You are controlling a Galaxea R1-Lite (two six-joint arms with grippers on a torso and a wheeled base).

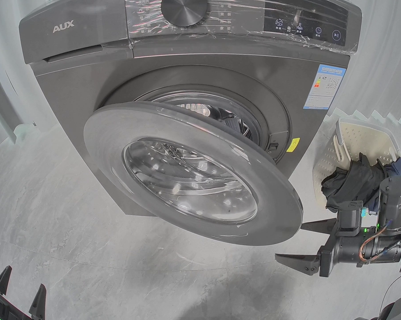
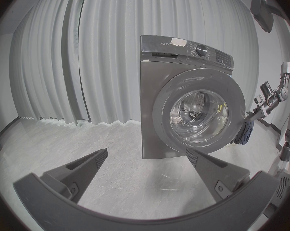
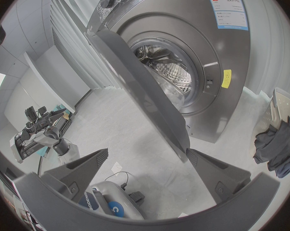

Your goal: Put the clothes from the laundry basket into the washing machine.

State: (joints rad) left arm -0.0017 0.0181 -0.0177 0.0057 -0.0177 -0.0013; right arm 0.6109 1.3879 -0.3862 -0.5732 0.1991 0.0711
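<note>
The grey washing machine point(image 1: 187, 67) stands with its round door point(image 1: 191, 174) swung open toward me, baring the drum point(image 1: 209, 112). To its right is a white laundry basket point(image 1: 365, 141) with dark clothes point(image 1: 356, 181) draped over its rim. My right gripper point(image 1: 305, 243) hangs open and empty just left of the basket, close to the door's edge. In the right wrist view, the door point(image 3: 141, 90), drum point(image 3: 167, 71), basket point(image 3: 280, 109) and clothes point(image 3: 276, 145) lie beyond its spread fingers point(image 3: 87, 167). My left gripper point(image 1: 20, 287) is low at the front left, open and empty.
Pale marble floor point(image 1: 76, 227) spreads in front of and to the left of the machine. White curtains point(image 2: 87, 64) hang behind it. The open door juts out into the space between both arms. A dark shape point(image 1: 235, 123) shows just inside the drum mouth.
</note>
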